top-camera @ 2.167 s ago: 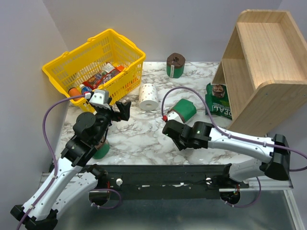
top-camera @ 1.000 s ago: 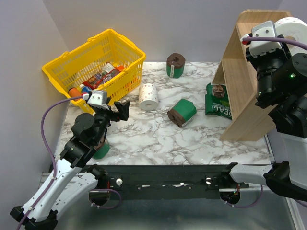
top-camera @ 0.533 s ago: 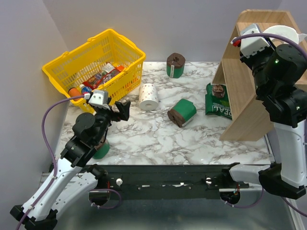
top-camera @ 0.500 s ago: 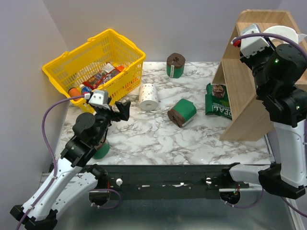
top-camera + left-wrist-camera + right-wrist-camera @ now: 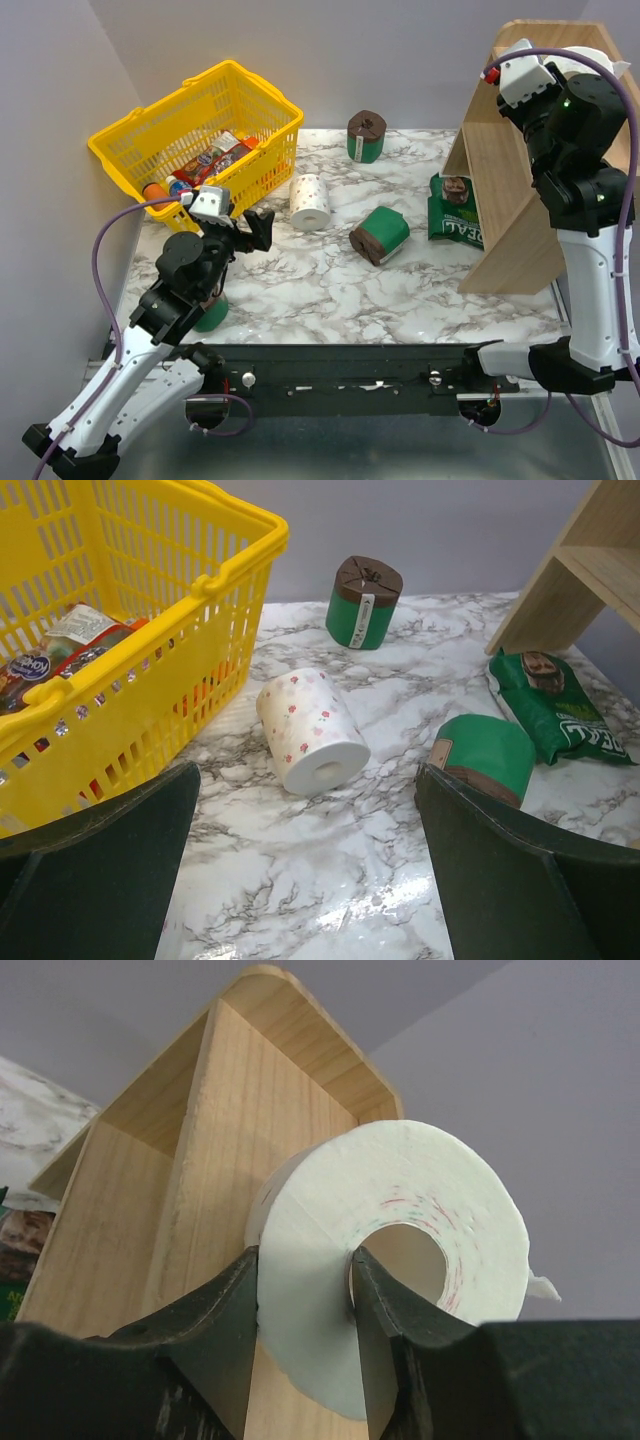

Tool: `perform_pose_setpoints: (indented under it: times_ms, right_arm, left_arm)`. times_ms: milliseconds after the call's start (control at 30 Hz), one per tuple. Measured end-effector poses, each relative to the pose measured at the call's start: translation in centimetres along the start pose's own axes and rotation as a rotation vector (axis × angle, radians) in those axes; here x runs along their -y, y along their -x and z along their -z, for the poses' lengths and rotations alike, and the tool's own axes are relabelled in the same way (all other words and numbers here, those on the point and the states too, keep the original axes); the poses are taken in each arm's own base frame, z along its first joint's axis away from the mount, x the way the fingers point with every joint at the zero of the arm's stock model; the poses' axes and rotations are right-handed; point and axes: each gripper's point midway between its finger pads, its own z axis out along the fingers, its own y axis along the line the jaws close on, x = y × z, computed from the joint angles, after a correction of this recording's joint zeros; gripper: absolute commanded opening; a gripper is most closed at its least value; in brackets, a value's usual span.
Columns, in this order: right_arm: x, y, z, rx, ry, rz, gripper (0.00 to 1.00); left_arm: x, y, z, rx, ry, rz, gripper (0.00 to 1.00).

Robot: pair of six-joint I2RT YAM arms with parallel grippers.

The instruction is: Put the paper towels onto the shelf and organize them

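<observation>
Right tool (image 5: 303, 1290) clamped on wall of white red-dotted paper roll (image 5: 430, 1170), core facing wrist; light wooden shelf (image 5: 240, 1130) top just behind. Left tool (image 5: 252, 226) open.

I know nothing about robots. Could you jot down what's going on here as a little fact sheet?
Right gripper: clamped on a white paper towel roll, held up near the wooden shelf
Left gripper: open, empty, high over the table
On table: white roll, upright green roll, lying green roll, green bag
Yellow basket: holds packaged items
</observation>
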Motion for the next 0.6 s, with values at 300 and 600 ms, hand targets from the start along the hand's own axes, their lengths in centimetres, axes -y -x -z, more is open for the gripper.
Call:
perform_pose_setpoints:
  times_ms: [300,600]
  right_arm:
    - [2.7,1.0,-2.3,0.035,-0.123,0.004,0.59]
    - [4.7,1.3,-4.0,0.052,-0.21,-0.036,0.71]
  left_arm:
    - [0.0,-0.1,-0.1,-0.003,0.0,-0.001,0.99]
    - [0.0,-0.1,-0.1,-0.003,0.0,-0.001,0.99]
